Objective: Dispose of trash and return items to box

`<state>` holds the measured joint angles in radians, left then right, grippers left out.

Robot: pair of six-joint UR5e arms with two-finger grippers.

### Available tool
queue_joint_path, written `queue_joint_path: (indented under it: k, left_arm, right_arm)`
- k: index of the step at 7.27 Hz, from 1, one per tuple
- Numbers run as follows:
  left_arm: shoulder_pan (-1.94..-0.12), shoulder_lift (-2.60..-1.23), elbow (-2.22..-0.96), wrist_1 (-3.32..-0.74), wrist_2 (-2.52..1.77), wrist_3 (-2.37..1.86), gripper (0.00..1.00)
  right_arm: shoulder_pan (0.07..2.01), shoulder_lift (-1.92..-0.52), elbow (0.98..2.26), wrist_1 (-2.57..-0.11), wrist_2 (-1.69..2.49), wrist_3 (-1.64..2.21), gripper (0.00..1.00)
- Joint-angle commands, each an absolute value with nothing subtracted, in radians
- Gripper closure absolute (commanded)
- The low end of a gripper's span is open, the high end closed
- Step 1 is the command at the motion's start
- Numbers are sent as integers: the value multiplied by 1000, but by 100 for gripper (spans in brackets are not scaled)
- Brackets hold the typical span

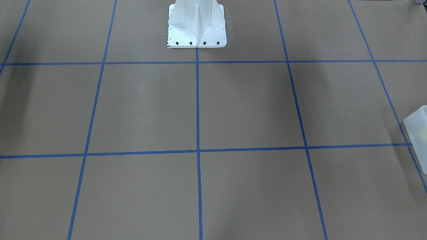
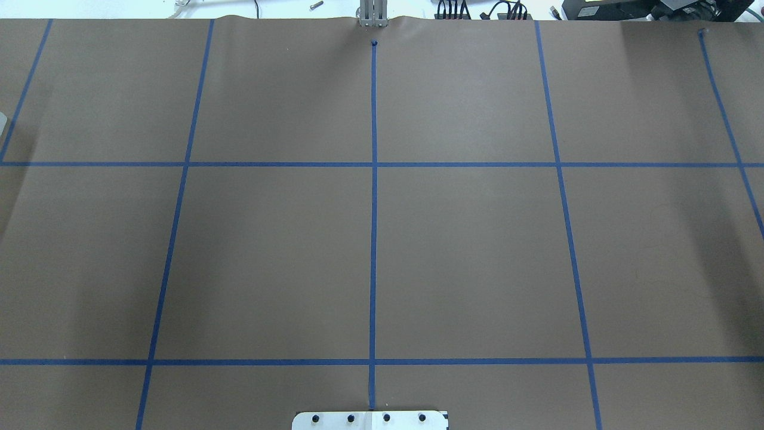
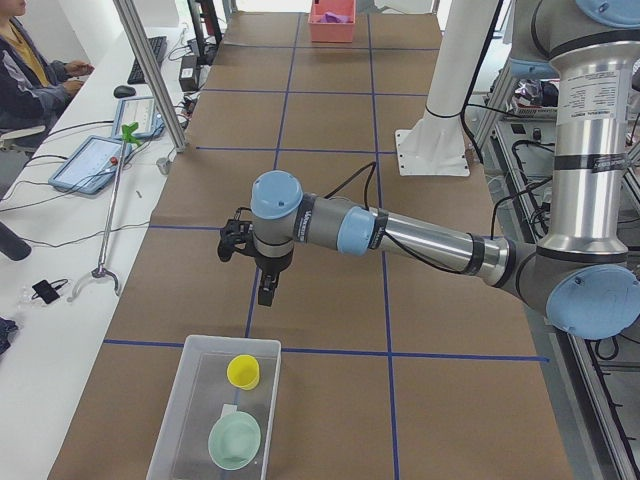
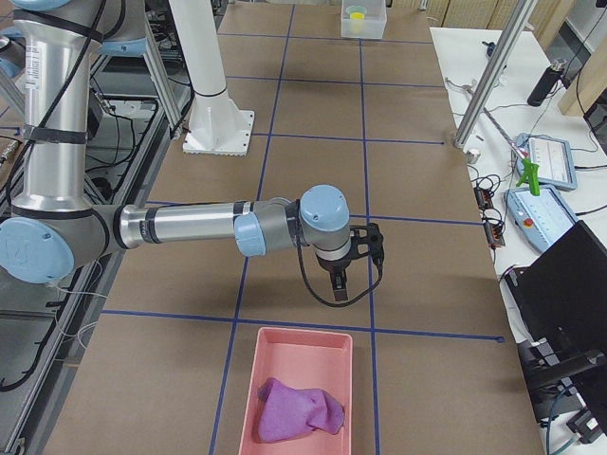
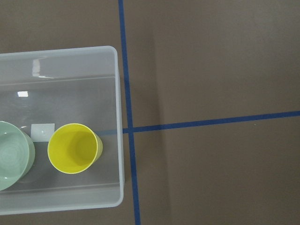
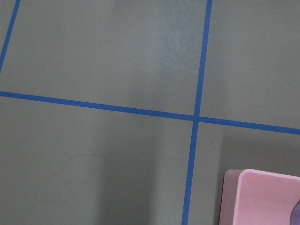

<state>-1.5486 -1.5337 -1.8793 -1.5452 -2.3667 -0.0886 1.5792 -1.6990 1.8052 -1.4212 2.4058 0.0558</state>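
Note:
A clear plastic box (image 3: 168, 415) at the table's left end holds a yellow cup (image 3: 243, 371) and a pale green bowl (image 3: 234, 440). The left wrist view looks down on the box (image 5: 119, 93), the cup (image 5: 72, 148) and the bowl (image 5: 11, 154). A pink tray (image 4: 248, 384) at the right end holds a crumpled purple cloth (image 4: 296, 409). My left gripper (image 3: 265, 290) hangs above the table just short of the box. My right gripper (image 4: 339, 282) hangs just short of the pink tray. I cannot tell whether either gripper is open or shut.
The table is brown paper with a blue tape grid. The white robot base (image 1: 196, 25) stands at the robot's edge of the table. Operators' desks with tablets and a metal post (image 3: 150, 75) run along the far side. A corner of the clear box (image 1: 418, 133) shows in the front-facing view.

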Motion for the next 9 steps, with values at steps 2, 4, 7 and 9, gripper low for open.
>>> queue_joint_path:
  k: [2,4,7,9]
  left_arm:
    - [-1542,-1490,-1927,-1540,-2321,16,2]
    - [-1554,-1525,-1924,-1513,-2319,72,2]
    - [-1557,-1514,-1949,-1500,-2326,69,2]
    - [-1560,-1516,-1967,-1442,-2319,69,2]
  right_arm:
    - [1542,-1686,1836,-1465,2334,54,0]
    - [1549,-1724,1865,-1465,2358,54,0]
    - [1549,-1791,1887,-1444,2368,54,0]
    - [1552,-1802,1882,-1456,2454,63,0]
